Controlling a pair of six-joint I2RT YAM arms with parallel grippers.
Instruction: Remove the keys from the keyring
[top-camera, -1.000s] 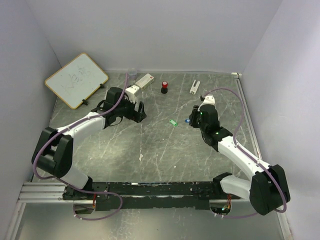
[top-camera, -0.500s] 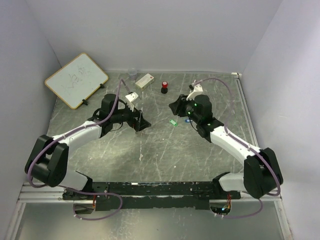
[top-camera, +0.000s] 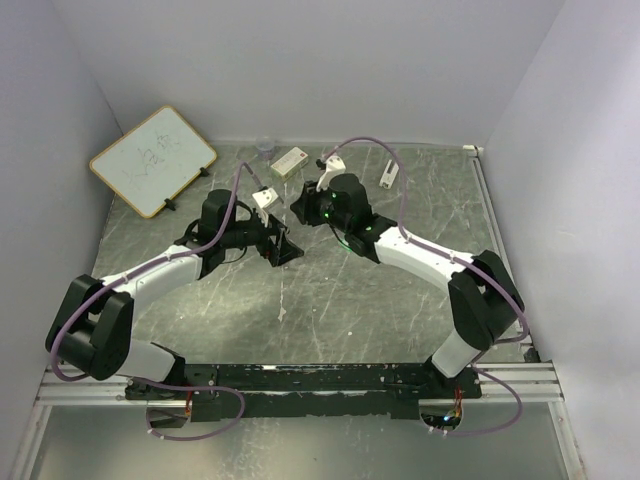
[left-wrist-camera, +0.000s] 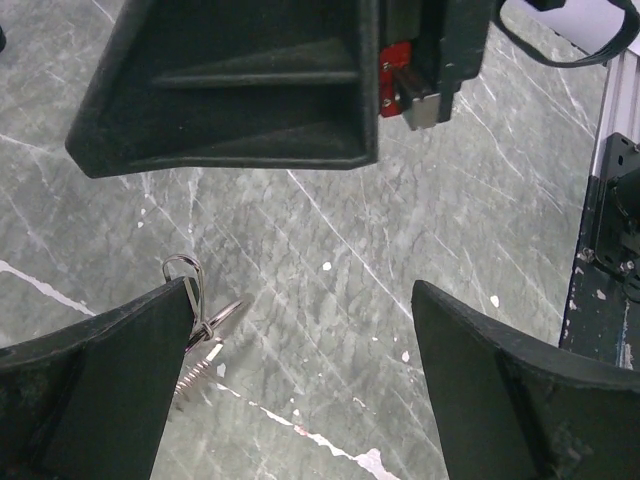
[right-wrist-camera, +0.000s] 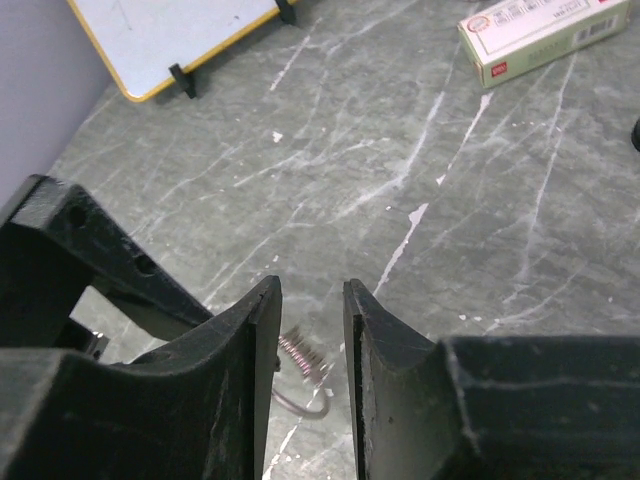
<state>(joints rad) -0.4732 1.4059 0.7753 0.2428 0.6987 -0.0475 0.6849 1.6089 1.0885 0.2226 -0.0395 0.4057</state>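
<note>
The keyring (left-wrist-camera: 222, 314) is a thin wire ring with a small coil spring, hanging above the marble table (left-wrist-camera: 330, 240). It rests against the inner side of the left finger of my left gripper (left-wrist-camera: 300, 290), which stands wide open around it. My right gripper (right-wrist-camera: 311, 287) hovers just above the same spot with its fingers a narrow gap apart. The keyring's spring (right-wrist-camera: 301, 353) shows blurred in the air below that gap, with nothing clamped. In the top view the two grippers (top-camera: 282, 248) (top-camera: 300, 205) meet at the table's middle. The keys are hidden from every view.
A whiteboard (top-camera: 153, 160) leans at the back left. A small white box (top-camera: 289, 161) and a clear cup (top-camera: 265, 147) stand behind the grippers. A white strip (top-camera: 388, 175) lies at the back right. The enclosure walls close in the sides and the back.
My right arm has swung left across the table from the right side to just above the left gripper. The left gripper shifted slightly right near the table's middle and has held there.
</note>
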